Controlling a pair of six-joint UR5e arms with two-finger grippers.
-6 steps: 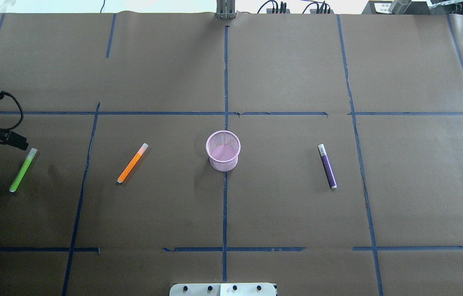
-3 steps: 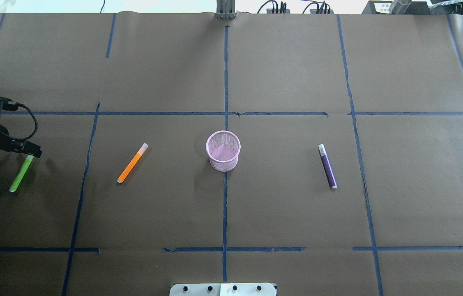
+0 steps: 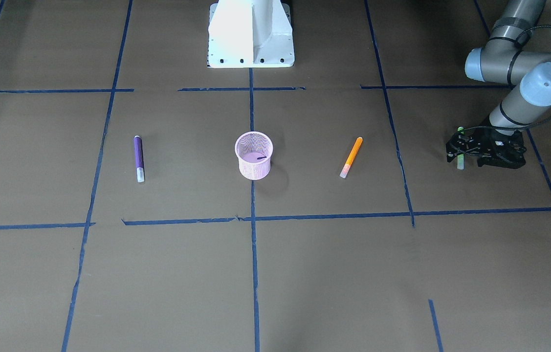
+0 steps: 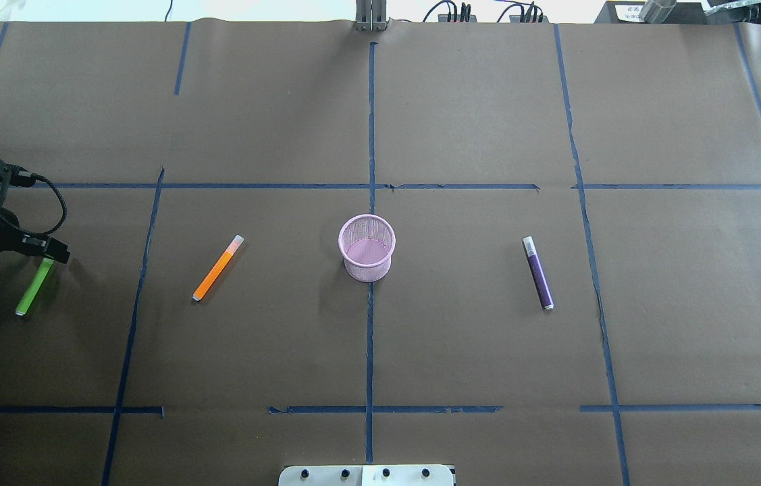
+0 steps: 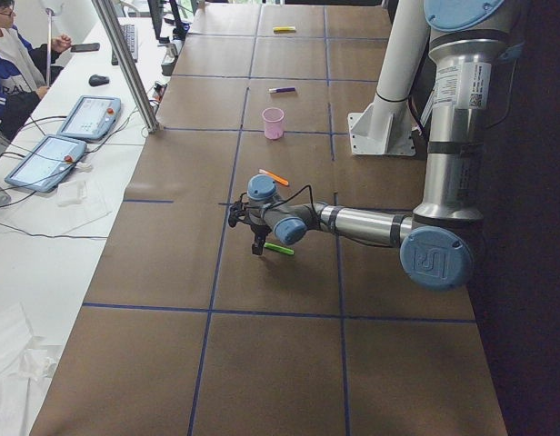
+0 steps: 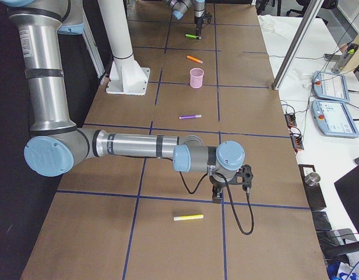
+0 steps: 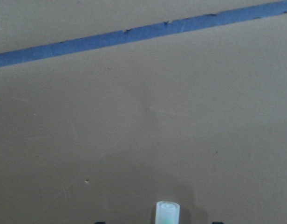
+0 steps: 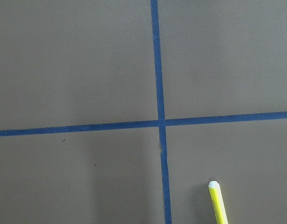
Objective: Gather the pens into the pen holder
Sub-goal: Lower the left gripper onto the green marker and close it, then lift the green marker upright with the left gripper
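- The left gripper (image 4: 53, 255) hung low over the far end of the green pen (image 4: 30, 294), out at the robot's left edge of the brown-papered table (image 4: 488, 101). In the wrist view the pen's pale cap sat midway between the fingertips, which stood apart and clear of it on either side.
- The green pen lay flat on a diagonal. Its capped end pointed away from the robot and slightly toward the middle of the table.
- The orange pen (image 4: 217, 268) lay on much the same slant, cap away from the robot. It sat between the green pen and the pen holder (image 4: 366, 271), apart from both.
- The pink mesh pen holder stood upright on the central tape line (image 4: 370, 337).
- The purple pen (image 4: 538, 273) lay well to the robot's right of the holder. It ran nearly straight from the robot's side to the far side, with its cap at the far end.
- The right gripper (image 6: 216, 196) pointed down at the table near a crossing of tape lines at the robot's right end. Its fingers were wide apart.
- The yellow pen (image 6: 188, 217) lay flat near that gripper but not touching it. Its long axis ran across the table, with a pale end toward the robot's side.
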